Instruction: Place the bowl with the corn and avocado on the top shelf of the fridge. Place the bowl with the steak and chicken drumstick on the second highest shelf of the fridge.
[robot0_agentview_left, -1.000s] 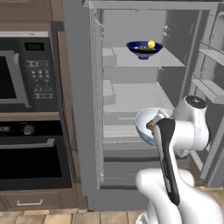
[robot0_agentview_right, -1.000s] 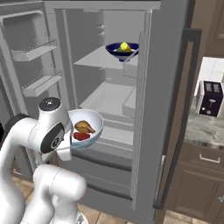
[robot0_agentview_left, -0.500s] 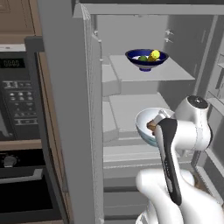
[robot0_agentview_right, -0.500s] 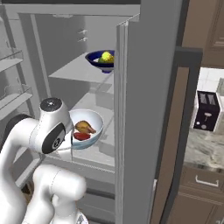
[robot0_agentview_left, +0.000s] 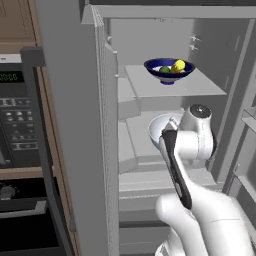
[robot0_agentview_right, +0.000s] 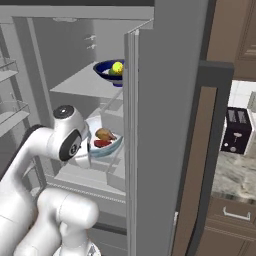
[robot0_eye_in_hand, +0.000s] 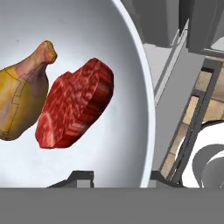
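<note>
The wide dark blue bowl stands on the thin top shelf of the open fridge, with the yellow corn and the green avocado in it. My gripper is shut on the rim of a pale bowl that holds the steak and the chicken drumstick. This bowl hangs in front of the fridge interior, below the top shelf and just above the second highest shelf.
The fridge's open left door stands close on the left, its open right door close on the right. A black wall oven sits beyond the left door. A toaster stands on a counter at the right.
Both base views have shifted toward the fridge, so the camera has moved closer; the interior and door edges loom larger. The pale bowl stays held in my gripper.
</note>
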